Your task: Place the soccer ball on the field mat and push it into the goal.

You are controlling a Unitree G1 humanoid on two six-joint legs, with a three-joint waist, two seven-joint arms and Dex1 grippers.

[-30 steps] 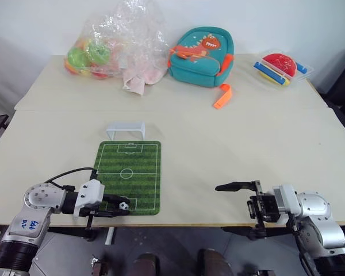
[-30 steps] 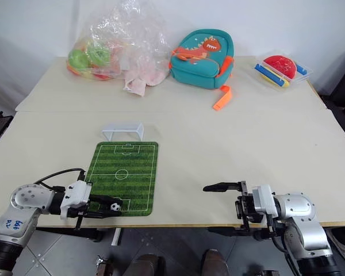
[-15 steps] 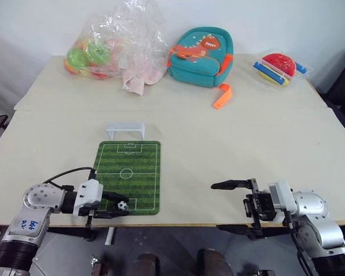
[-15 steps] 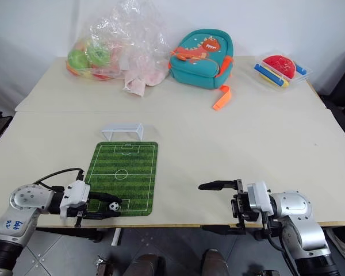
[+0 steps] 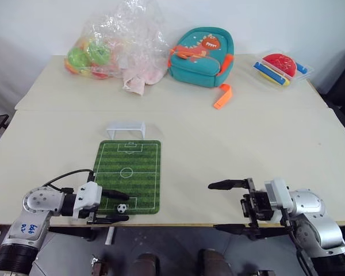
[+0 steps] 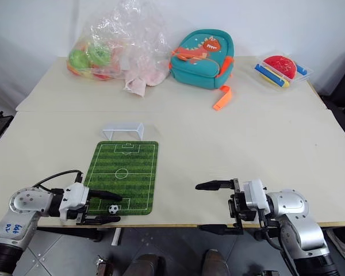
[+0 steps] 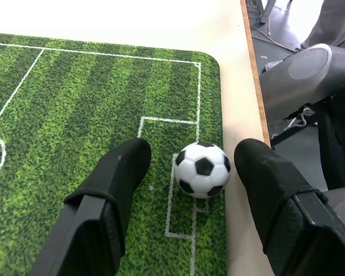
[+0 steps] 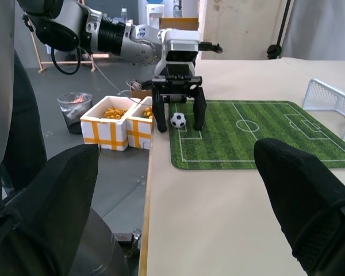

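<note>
the field mat [image 5: 128, 176] lies flat on the near half of the pale table [image 5: 218, 138], 1 short end close to the table's front edge; everything below is placed from this mat.

the soccer ball [image 5: 122, 209] rests on the mat's near end, inside the printed goal box about midway across that end, close to the mat's edge; in the left wrist view the ball [image 7: 203, 169] sits on the white box line with green showing on either side of it; the left gripper [image 5: 116, 207] reaches in over the mat's near end from the mat's left, its 2 black fingers [image 7: 118, 172] spread apart on either side of the ball; a gap shows between the ball and each pad, so the ball lies free between parted jaws.

the goal [image 5: 125, 129] stands on the bare table just beyond the mat's far short end, roughly centred on it and apart from the ball by the whole length of the mat.

the right gripper [image 5: 229, 206] hangs at the table's front edge well to the right of the mat, pointing toward it, its fingers set wide apart with nothing between them.

far beyond the mat, along the back of the table, sit a clear plastic bag of coloured toys [image 5: 115, 43], a teal backpack [image 5: 202, 56] and an orange strap [image 5: 222, 96].
</note>
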